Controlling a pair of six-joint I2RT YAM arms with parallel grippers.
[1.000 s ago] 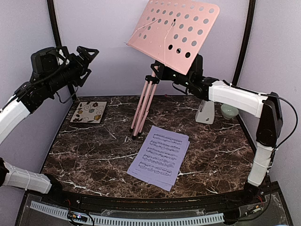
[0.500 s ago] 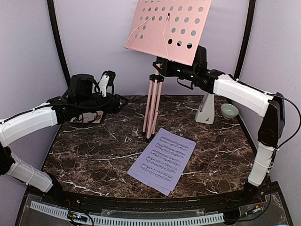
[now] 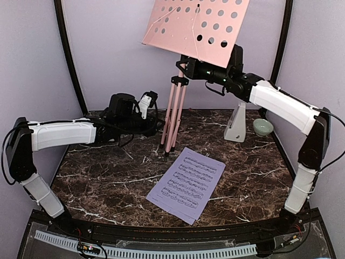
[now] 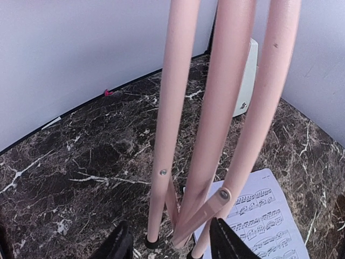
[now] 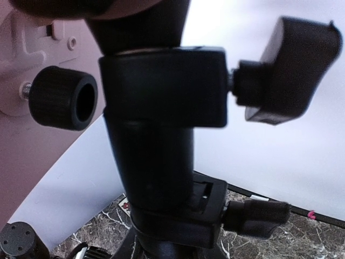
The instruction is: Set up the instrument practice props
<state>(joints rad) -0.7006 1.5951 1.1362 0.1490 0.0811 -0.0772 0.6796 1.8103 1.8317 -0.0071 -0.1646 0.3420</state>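
The pink music stand [image 3: 197, 24] stands upright at the back, its three legs [image 3: 173, 116] folded close together. My right gripper [image 3: 198, 70] is shut on the stand's black neck [image 5: 156, 140] just under the perforated desk; its fingers are hidden in the right wrist view. My left gripper [image 4: 171, 245] is about halfway up the legs [image 4: 226, 108], open, with one finger on each side of the bundle. The lavender sheet-music pages [image 3: 186, 183] lie flat in the middle of the table. The white metronome [image 3: 235, 123] stands at the back right.
A small pale green bowl [image 3: 262, 127] sits right of the metronome. Purple walls close in the back and sides. My left arm [image 3: 59, 135] stretches across the back left of the marble table [image 3: 102, 183].
My left arm swung down from high on the left to the stand's legs, and its jaws narrowed around them. My right arm lifted the stand more upright and a little to the right.
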